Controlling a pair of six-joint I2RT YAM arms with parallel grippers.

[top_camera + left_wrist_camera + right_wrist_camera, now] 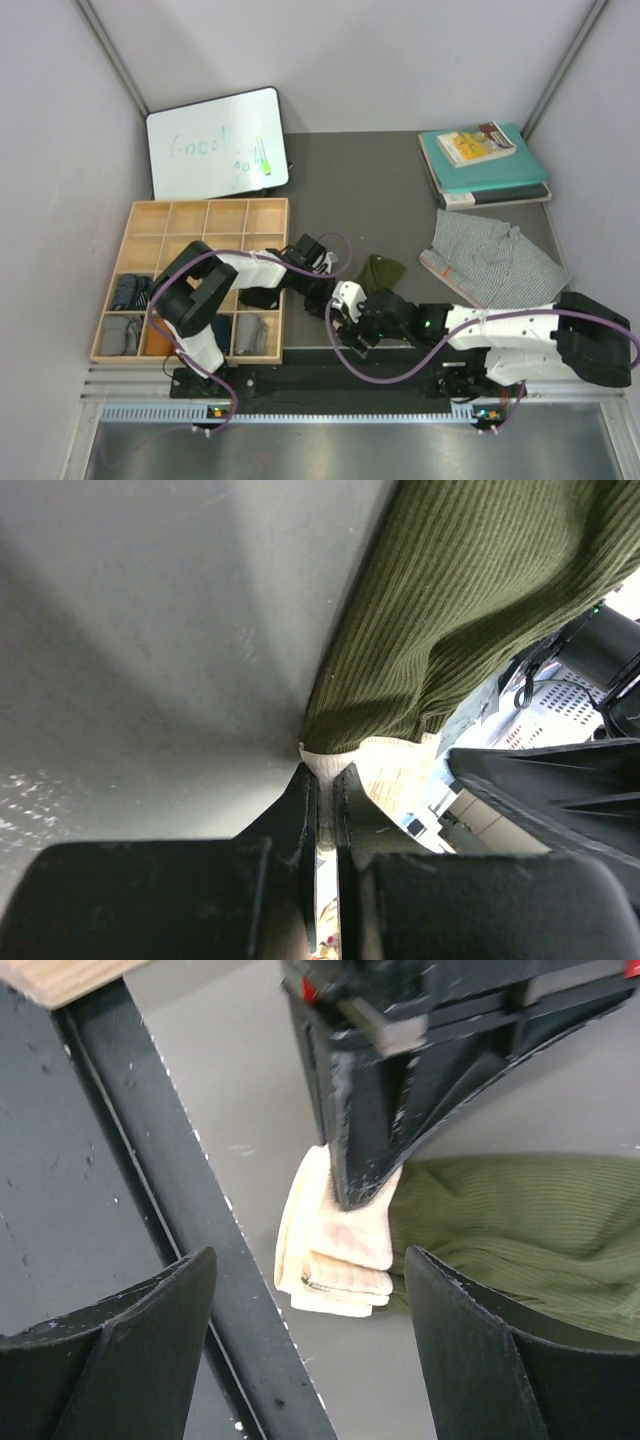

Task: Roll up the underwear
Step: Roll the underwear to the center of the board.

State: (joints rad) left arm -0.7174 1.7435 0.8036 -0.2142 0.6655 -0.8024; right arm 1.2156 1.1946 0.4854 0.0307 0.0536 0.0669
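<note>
The olive green underwear (383,272) is a finely ribbed knit with a cream waistband (335,1250). The waistband is folded over itself into a thick, layered pad. In the top view the garment lies bunched on the dark table (340,180), near its front middle and just right of the wooden tray (150,215).

Its long axis runs roughly left to right across the table. The waistband end points left, toward the tray, and the green body trails off to the right and slightly away from the arms.

The left gripper (362,1195) is clamped on the waistband, its fingers pressed together with cream cloth between them. In the left wrist view the ribbed cloth (470,610) spreads away from that pinch.

The right gripper (308,1290) sits close in front of the same end. Its fingers stand wide apart on either side of the waistband and touch nothing.

Farther right, the patterned underwear (495,255) lies spread flat. The light grey underwear (250,335) sits in a near compartment of the tray.

At the back left, a whiteboard (215,145) reads "Good", followed by a fainter word that looks like "job". At the back right, the print on the teal books (485,165) is too small to read.
</note>
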